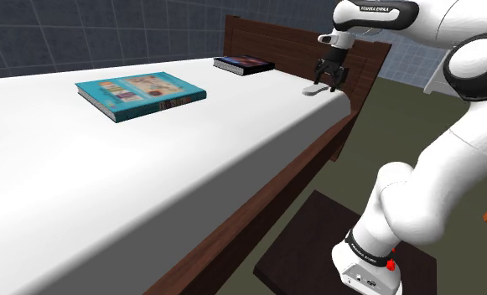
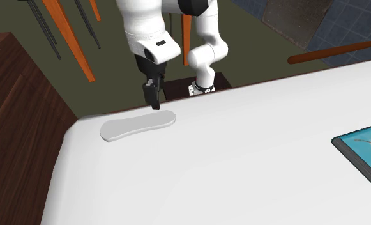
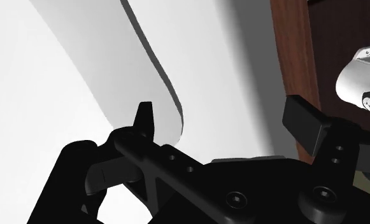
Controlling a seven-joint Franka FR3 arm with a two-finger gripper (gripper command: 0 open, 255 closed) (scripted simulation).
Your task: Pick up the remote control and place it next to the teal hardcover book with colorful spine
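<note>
Remote: pale flat bar lying on the white bed, right at the corner by the dark headboard.
Long axis: it runs roughly along the bed's edge on the stand side. In the wrist view it stretches straight away from the hand.
Gripper: down low at the remote's end, the second exterior view's right end. Whether it is touching or just above cannot be told.
Fingers: spread apart with nothing between them. One sits right at the remote's rounded tip, and the other is off over the bed's wooden side rail.
Key relation: the remote lies to one finger's side, not centred in the gap. The closing line does cross the long axis, so the turn of the wrist looks right. By the look of it, a sideways shift and a reach further along the body come before any squeeze.
Arm: it rises from the stand and folds over, with the wrist pointing down at the corner.
Teal book: lying flat, well apart from the remote, off toward the shoulder view's left.
Dark book: by the headboard, between the two.
Stage: lining up, grasp not yet made.
</note>
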